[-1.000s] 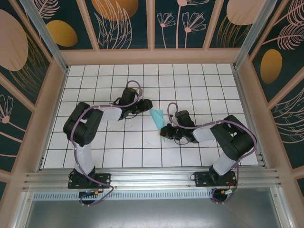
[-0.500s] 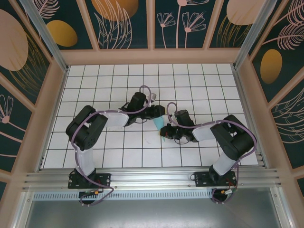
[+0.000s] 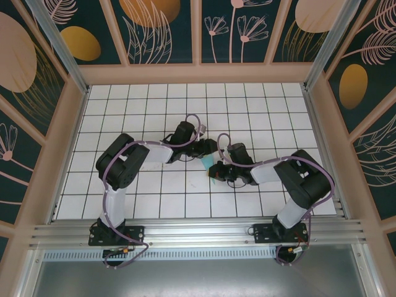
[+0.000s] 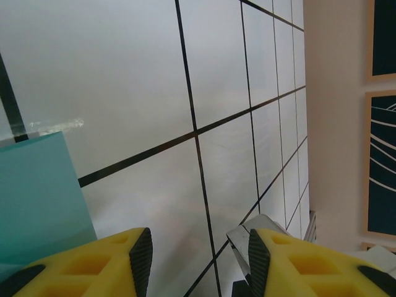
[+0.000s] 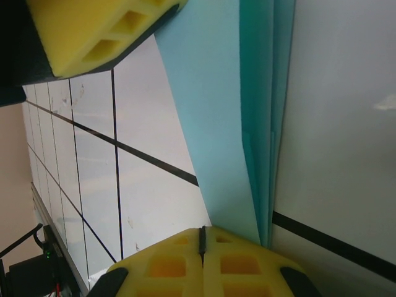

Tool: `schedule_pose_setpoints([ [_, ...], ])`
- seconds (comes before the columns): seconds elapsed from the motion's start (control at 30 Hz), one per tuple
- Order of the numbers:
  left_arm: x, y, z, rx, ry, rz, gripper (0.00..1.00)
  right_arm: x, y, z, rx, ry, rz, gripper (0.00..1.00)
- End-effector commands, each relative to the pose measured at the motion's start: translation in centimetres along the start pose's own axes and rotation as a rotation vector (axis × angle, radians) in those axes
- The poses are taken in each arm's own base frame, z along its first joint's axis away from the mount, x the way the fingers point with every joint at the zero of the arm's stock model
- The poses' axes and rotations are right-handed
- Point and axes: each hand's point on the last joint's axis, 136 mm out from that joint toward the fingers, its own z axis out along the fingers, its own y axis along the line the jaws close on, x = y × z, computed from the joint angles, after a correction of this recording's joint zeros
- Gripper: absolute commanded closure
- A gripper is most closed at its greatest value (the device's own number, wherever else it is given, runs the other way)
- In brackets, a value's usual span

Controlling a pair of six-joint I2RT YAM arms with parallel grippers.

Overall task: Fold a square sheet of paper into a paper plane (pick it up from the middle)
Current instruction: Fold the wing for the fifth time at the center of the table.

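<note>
The left gripper (image 3: pixel 211 150) reaches in low over the white gridded desk (image 3: pixel 124 111) near its middle. Its wrist view shows the gripper (image 4: pixel 198 253) released, the yellow jaws standing partly apart with only bare desk between them. The folded paper (image 4: pixel 37 198) is just beside its left finger; whether the two touch cannot be told.

From above, the turquoise folded paper (image 3: pixel 206 159) sits on the desk between the two grippers. Its stacked layers and a long crease show in the right wrist view (image 5: pixel 229 93).

The right gripper (image 3: pixel 213 173) is clenched, its two yellow fingers (image 5: pixel 161 266) pressed together along a thin seam. The paper's narrow end runs up against the right-hand finger, but it is unclear whether any of it is pinched.
</note>
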Motion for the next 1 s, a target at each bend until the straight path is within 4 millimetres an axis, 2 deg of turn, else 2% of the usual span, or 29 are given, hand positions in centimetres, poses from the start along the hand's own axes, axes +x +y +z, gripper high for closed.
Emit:
schedule_pose_setpoints([
  [0.0,0.3,1.4,0.9,-0.049,0.015,-0.002,0.53,3.4,-3.4,-0.1,0.112,0.096,0.069,0.97],
  [0.1,0.2,2.4,1.3,-0.084,0.009,0.005,0.53,2.8,-2.3,-0.6,0.088,0.072,0.056,0.92],
  [0.27,0.5,4.4,1.5,-0.156,0.014,0.004,0.54,0.8,0.6,-2.0,0.024,-0.004,0.024,0.91],
  [0.47,0.7,4.5,1.4,-0.159,0.018,0.012,0.54,-0.8,1.9,-2.3,0.003,-0.055,0.019,0.92],
  [0.6,0.4,4.1,1.5,-0.150,0.014,0.022,0.54,-0.7,0.9,-1.2,0.019,-0.030,0.045,0.96],
  [0.73,0.5,4.5,1.5,-0.160,0.011,0.014,0.55,0.5,-1.0,-0.2,0.057,0.025,0.094,0.99],
  [0.87,0.7,5.8,1.3,-0.199,-0.004,0.002,0.57,2.3,-2.8,-0.5,0.111,0.059,0.121,0.99],
  [0.97,0.9,6.8,1.2,-0.225,-0.014,-0.005,0.59,3.0,-2.7,-1.2,0.101,0.069,0.112,0.99],
])
